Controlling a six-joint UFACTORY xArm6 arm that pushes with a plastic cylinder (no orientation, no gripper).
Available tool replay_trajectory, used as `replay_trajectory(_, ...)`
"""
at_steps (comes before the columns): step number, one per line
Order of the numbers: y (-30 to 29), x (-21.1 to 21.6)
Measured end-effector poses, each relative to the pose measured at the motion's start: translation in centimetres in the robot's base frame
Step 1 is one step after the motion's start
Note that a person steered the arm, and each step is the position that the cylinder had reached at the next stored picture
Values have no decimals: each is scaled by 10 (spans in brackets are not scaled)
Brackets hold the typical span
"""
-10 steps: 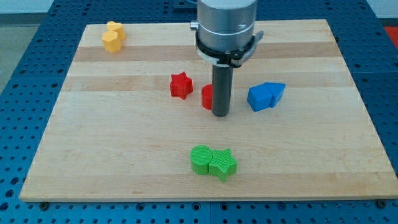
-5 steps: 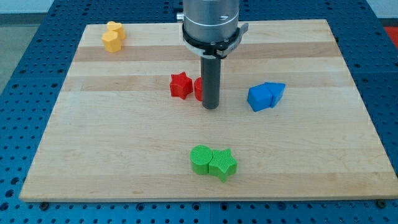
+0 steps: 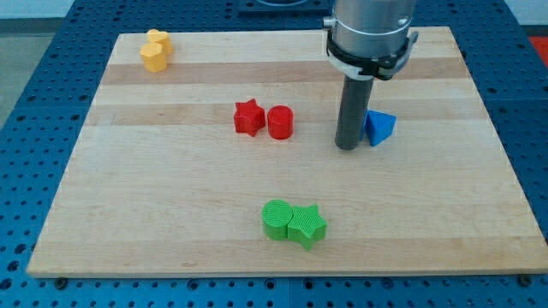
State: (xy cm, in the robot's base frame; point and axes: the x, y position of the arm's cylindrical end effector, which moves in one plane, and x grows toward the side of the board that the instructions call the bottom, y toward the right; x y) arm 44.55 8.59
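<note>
My tip (image 3: 347,147) stood right of frame centre, against the blue blocks (image 3: 379,127) (partly hidden behind the rod, perhaps touching), with the red cylinder (image 3: 280,122) and red star (image 3: 248,117) paired leftward; no jaws existed.

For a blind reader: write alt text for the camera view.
My tip rests on a wooden board, just left of a blue block it partly hides. A red star and red cylinder sit mid-board, a green cylinder and green star below, yellow blocks top left.
</note>
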Motion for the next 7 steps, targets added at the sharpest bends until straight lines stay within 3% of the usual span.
replay_trajectory(2, 18, -23)
replay_trajectory(7, 21, -160)
